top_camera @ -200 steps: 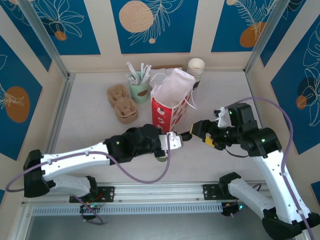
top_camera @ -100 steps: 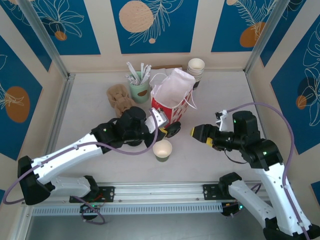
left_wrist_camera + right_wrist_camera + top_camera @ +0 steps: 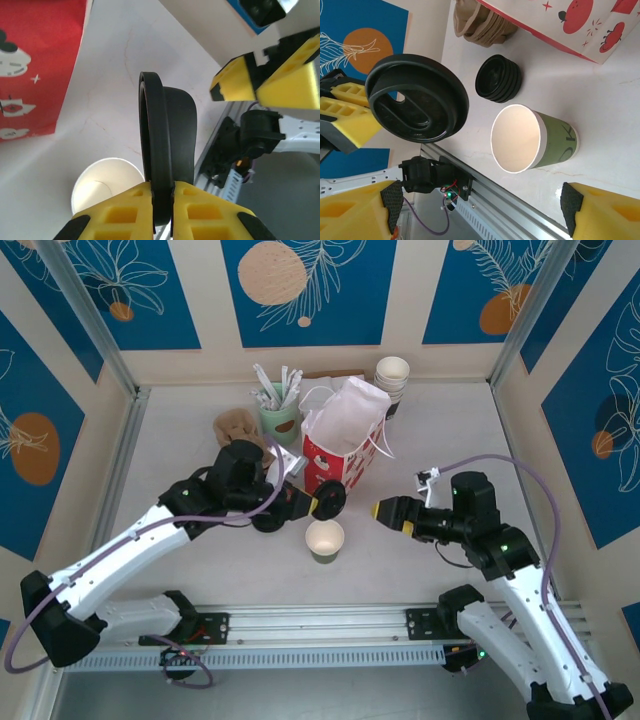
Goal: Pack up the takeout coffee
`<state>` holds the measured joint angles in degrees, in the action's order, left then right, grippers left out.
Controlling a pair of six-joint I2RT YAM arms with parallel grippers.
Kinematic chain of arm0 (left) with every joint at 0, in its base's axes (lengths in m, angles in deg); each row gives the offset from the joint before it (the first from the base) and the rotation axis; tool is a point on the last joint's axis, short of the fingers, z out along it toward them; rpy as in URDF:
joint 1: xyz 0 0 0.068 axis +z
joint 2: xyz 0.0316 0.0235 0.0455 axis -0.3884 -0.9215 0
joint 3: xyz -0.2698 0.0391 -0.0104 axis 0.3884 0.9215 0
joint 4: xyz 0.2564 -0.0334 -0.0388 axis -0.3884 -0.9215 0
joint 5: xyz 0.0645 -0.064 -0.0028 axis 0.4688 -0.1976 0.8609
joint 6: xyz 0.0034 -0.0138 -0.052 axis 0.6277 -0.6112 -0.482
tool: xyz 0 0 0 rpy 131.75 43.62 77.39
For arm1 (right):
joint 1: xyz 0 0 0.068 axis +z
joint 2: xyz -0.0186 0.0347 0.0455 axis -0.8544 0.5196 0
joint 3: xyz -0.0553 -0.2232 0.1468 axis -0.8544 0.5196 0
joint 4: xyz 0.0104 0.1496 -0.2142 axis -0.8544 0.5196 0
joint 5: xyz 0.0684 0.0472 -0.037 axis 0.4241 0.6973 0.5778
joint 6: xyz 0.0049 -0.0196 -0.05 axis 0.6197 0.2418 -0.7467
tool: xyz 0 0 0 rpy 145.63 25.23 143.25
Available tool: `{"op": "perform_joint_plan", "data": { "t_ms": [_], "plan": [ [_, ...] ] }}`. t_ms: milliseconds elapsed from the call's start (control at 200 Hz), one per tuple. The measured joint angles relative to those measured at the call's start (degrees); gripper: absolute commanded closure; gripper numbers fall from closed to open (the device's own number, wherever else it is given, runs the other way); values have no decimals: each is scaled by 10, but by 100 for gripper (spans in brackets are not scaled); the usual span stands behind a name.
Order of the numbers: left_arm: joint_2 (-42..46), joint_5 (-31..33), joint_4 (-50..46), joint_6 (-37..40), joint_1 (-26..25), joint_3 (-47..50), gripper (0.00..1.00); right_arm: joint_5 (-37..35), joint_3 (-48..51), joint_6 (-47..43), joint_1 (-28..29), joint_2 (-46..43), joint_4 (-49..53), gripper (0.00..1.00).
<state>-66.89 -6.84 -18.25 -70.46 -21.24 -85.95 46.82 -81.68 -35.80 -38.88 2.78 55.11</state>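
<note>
The takeout coffee's cup (image 3: 325, 539) is a green paper cup with a cream inside, standing lidless near the table's front. It also shows in the left wrist view (image 3: 102, 180) and the right wrist view (image 3: 535, 137). My left gripper (image 3: 318, 503) (image 3: 172, 187) is shut on a round black lid (image 3: 331, 500) (image 3: 167, 130) (image 3: 417, 97). It holds the lid on edge, just above and behind the cup. My right gripper (image 3: 383, 510) (image 3: 480, 215) stands open to the cup's right, with nothing between its fingers (image 3: 265, 75).
A red-and-white paper bag (image 3: 340, 445) stands open behind the cup. A low stack of black lids (image 3: 498, 78) lies left of the cup. Brown cup carriers (image 3: 238, 427), a green pot of sticks (image 3: 277, 412) and stacked cups (image 3: 392, 378) are at the back.
My left arm has drawn back to the left with the lid. My right gripper has slid left toward the cup.
</note>
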Motion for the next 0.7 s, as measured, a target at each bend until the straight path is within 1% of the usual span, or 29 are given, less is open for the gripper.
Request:
{"op": "perform_joint_plan", "data": {
  "t_ms": [135, 290, 330, 470, 700],
  "plan": [
    [3, -60, 42, -53, 38, 64, 87, 17, 36, 3, 8, 0, -43, 16],
    [3, -110, 87, -105, 49, 122, 87, 24, 81, 13, 25, 0, -94, 16],
    [3, -120, 98, -114, 52, 130, 87, 24, 96, 17, 29, 0, -108, 16],
    [-1, -153, 136, -143, 68, 152, 87, 24, 131, 33, 42, 5, -142, 24],
    [-40, -194, 164, -163, 72, 163, 87, 25, 133, 33, 56, 50, -166, 24]
  ]
}}
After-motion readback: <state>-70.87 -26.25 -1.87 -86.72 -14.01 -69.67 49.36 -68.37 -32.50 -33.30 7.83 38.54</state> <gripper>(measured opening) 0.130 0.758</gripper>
